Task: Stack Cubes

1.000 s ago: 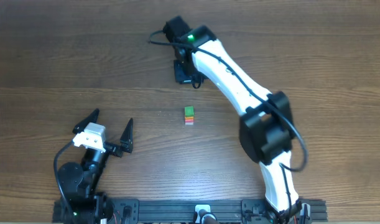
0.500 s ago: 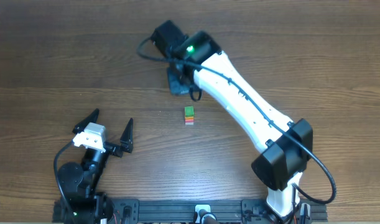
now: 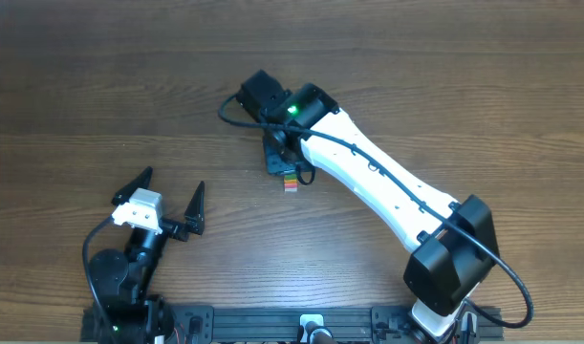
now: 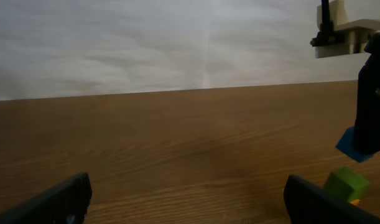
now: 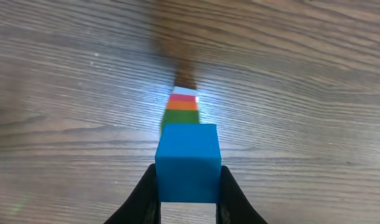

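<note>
From where I stand, the stack of cubes in the middle of the wooden table is the thing to watch. It has a green cube on top, an orange cube under that, then a red cube, and a pale layer at the very bottom.

The right gripper hangs directly over the stack, its two fingers clamped on the sides of a blue cube. Seen side-on from the left wrist, the blue cube sits just above the green cube with a thin gap between them, so the two are not touching. It also looks nudged a little to one side of the stack rather than squarely over it. The white right arm slants across the table from its base to reach the spot.

The left gripper is well apart from the stack, off toward its own base. Its dark fingers are spread wide with nothing between them.
</note>
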